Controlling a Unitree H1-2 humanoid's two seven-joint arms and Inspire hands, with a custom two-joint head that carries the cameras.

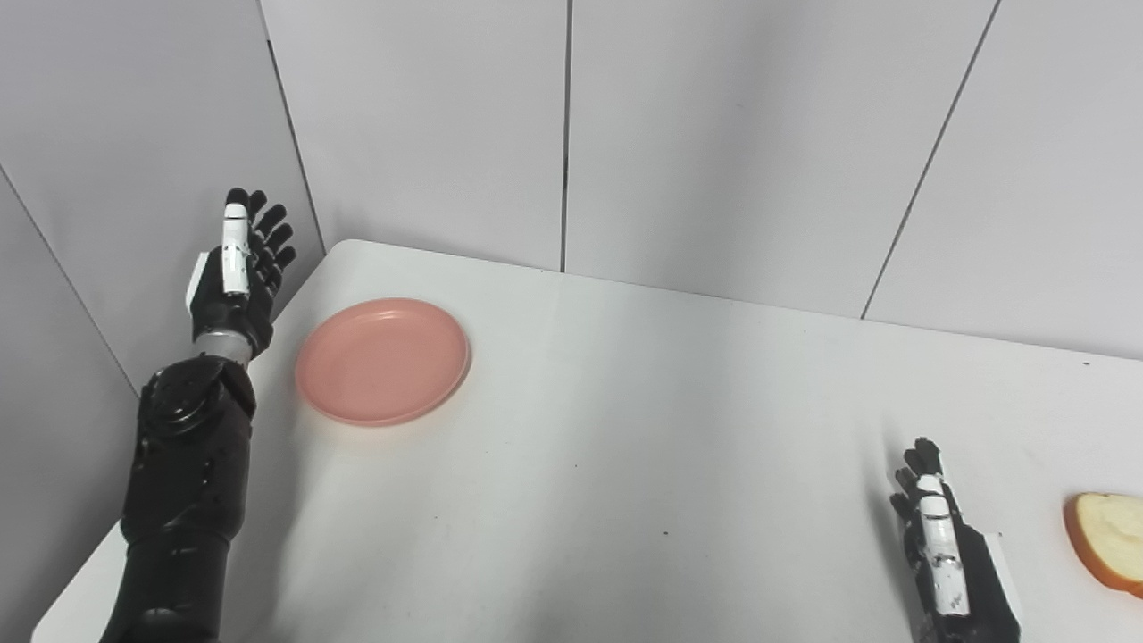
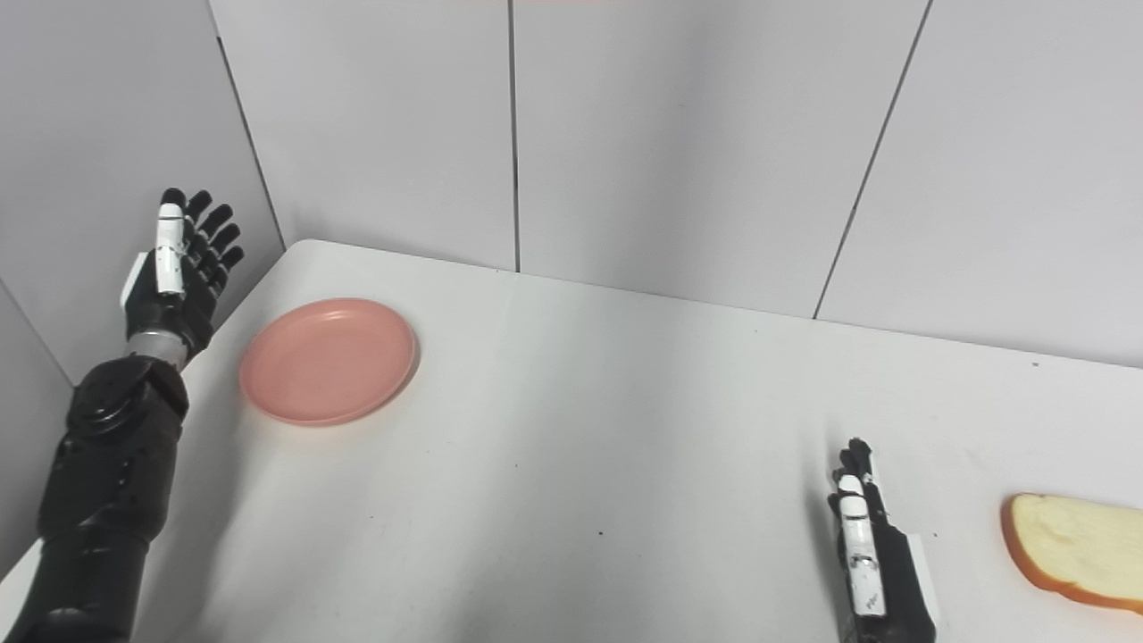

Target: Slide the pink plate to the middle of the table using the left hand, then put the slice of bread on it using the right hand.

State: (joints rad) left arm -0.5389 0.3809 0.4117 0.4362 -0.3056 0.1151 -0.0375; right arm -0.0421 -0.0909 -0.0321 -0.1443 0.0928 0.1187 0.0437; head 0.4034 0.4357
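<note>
The pink plate (image 1: 382, 360) lies empty on the white table (image 1: 625, 464) near its far left corner. My left hand (image 1: 237, 272) is open, fingers pointing up, raised at the table's left edge just left of the plate and not touching it. The slice of bread (image 2: 1076, 549) lies flat at the table's right edge, partly cut off in the left eye view (image 1: 1112, 540). My right hand (image 2: 871, 558) is open and empty near the front right, resting edge-on by the table a short way left of the bread.
Grey wall panels (image 1: 571, 134) stand close behind the table and along its left side, right behind my left hand. The table's rounded far left corner (image 1: 344, 250) is near the plate.
</note>
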